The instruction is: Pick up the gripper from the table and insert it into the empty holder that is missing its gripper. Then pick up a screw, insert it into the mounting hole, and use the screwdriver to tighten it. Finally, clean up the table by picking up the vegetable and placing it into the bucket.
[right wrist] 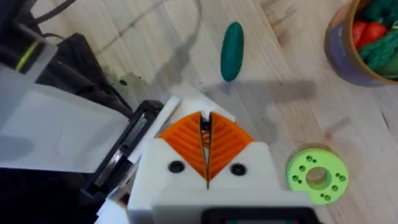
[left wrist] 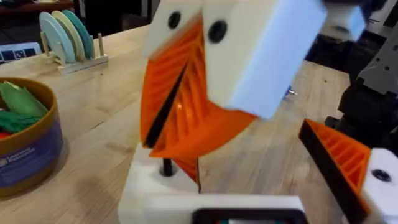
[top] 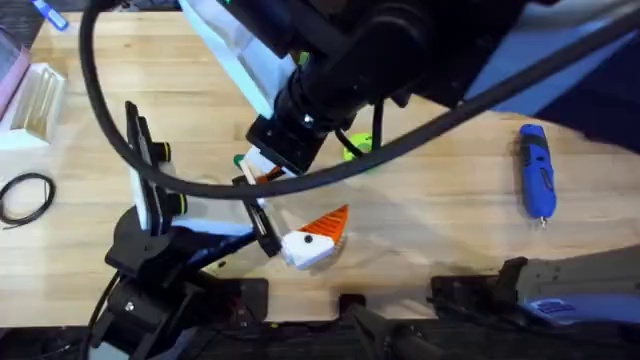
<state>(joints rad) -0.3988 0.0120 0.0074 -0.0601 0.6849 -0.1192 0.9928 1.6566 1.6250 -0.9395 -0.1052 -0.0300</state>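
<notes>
Overhead: one screwdriver lies at right, long axis near vertical, bit toward the bottom.

Left wrist: one bucket at left (green pieces inside); left gripper's fingers spread apart.

Right wrist: one vegetable at top centre, upright; right gripper closed on a screw.

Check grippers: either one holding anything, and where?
Right gripper holds a small black screw at its fingertips. Right gripper pads closed on the screw; left gripper open, clamping nothing.

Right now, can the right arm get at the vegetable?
Probably yes. The vegetable lies alone on the table ahead of the right claw, with nothing between them. The claw looks shut on a screw, so it would need to open first.
</notes>
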